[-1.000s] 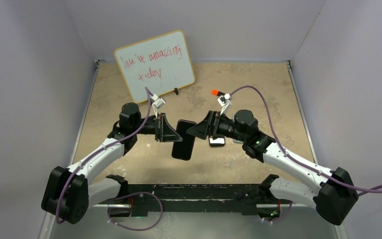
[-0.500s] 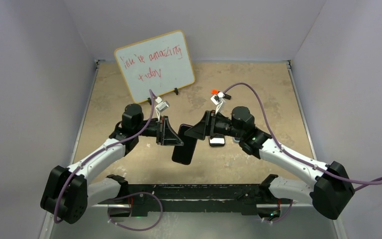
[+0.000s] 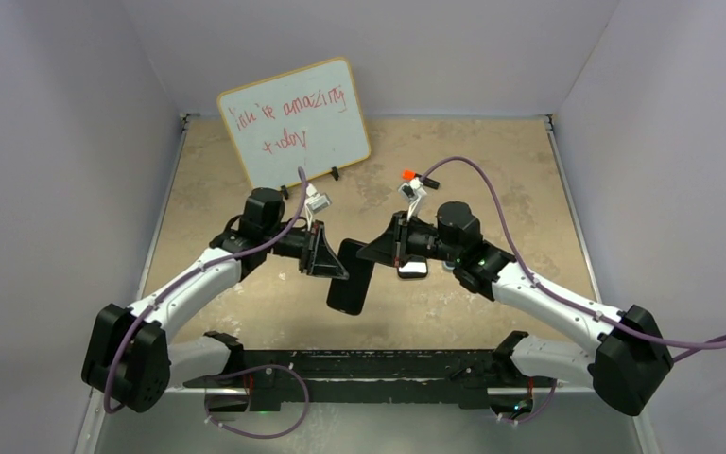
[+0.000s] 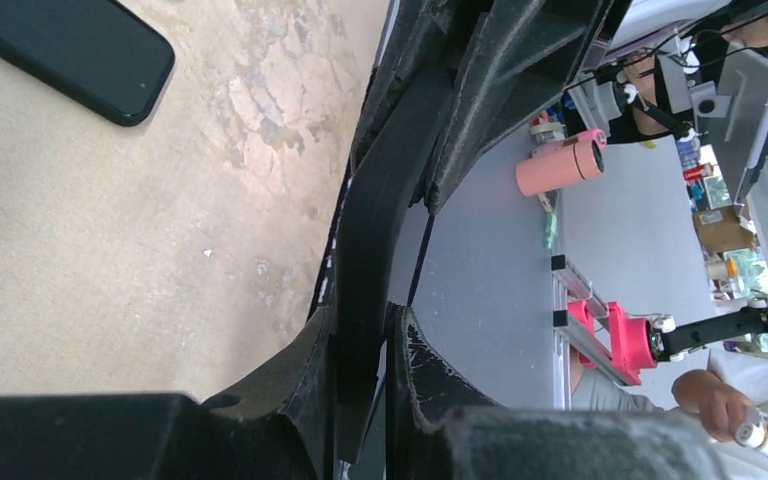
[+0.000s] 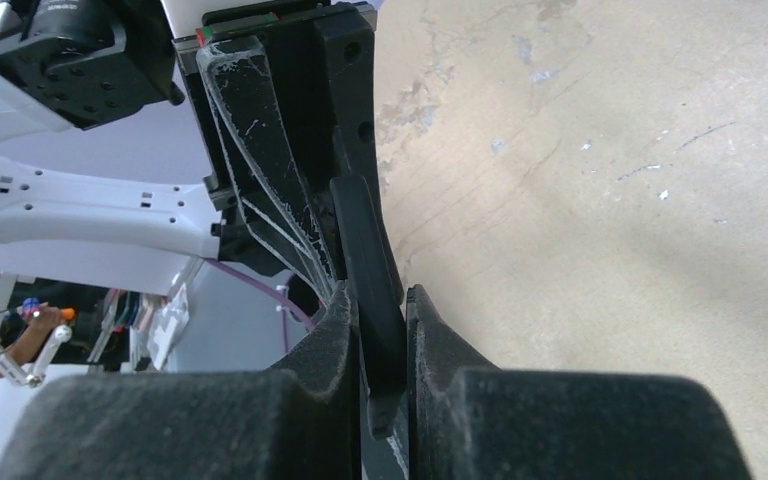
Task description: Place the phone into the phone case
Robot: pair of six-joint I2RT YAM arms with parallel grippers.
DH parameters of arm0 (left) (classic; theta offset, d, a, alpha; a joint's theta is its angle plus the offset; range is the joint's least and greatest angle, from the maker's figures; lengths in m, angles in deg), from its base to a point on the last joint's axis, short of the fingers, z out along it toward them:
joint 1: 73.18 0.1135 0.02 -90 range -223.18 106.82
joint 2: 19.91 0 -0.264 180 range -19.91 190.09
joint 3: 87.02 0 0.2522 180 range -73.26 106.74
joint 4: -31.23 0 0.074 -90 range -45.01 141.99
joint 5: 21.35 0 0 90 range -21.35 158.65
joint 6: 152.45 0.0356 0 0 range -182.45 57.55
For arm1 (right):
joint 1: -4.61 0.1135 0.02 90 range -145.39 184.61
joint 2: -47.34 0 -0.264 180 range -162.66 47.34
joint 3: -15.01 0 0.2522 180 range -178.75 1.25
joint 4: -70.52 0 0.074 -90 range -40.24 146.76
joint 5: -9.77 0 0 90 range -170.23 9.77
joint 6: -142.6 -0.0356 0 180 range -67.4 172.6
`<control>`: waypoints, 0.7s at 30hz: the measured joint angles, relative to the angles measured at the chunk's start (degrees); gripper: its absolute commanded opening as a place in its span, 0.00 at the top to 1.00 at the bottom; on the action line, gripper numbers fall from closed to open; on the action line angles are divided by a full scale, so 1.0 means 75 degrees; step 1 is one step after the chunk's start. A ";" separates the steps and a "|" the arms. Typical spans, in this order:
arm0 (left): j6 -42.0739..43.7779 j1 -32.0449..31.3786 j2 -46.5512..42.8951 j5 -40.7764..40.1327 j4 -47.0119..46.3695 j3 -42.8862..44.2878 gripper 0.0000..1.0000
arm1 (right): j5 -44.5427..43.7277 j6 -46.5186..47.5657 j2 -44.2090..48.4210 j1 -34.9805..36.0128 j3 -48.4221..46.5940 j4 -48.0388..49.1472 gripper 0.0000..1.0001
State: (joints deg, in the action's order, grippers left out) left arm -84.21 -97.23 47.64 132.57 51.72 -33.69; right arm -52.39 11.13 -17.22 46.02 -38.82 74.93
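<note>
The left tool (image 4: 362, 345) and right tool (image 5: 380, 335) are each clamped tight on opposite long sides of the thin black case (image 4: 375, 220), held above the tabletop (image 4: 110, 250). The phone (image 4: 70, 45) lies flat there. Case judged light and flexible: grip its rims. Phone judged rigid, slick and breakable.

Phone case (image 3: 348, 288) — black, thin, slightly bowed; held roughly flat at the table's centre, pinched between left gripper (image 4: 362, 340) and right gripper (image 5: 380, 320).
Phone (image 3: 413, 270) — dark slab, rounded corners, glossy face; flat on the table, just right of the case.
</note>
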 measured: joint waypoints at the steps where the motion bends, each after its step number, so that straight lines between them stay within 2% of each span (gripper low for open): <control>1: 0.0073 -0.0012 0.0050 -0.0044 0.0087 0.0047 1.00 | -0.0058 0.0050 0.0000 0.0000 0.0000 -0.0052 0.78; 5: 0.0175 -0.0076 0.0073 -0.0210 0.0143 0.0082 1.00 | -0.0309 -0.0006 0.0000 0.0023 0.0000 -0.0245 0.50; 8: -0.0195 -0.0093 -0.0114 -0.0606 -0.0093 -0.0006 1.00 | -0.0527 -0.0119 0.0020 -0.0012 0.0006 -0.0300 0.43; 16: -0.1990 -0.0044 -0.1023 -0.1355 -0.1915 -0.0664 1.00 | -0.0329 -0.0603 0.0207 -0.0026 0.0592 0.0560 0.45; 18: -0.2259 -0.0044 -0.1166 -0.1454 -0.2235 -0.0708 1.00 | -0.0236 -0.0740 0.0198 -0.0026 0.0737 0.0717 0.53; 21: -0.2562 -0.0044 -0.1233 -0.1553 -0.2570 -0.0711 1.00 | -0.0131 -0.0901 0.0154 -0.0026 0.0833 0.0997 0.73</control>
State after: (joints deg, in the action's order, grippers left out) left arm -103.42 -97.56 38.39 120.92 32.44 -39.02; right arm -53.38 4.38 -16.06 45.82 -32.57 82.41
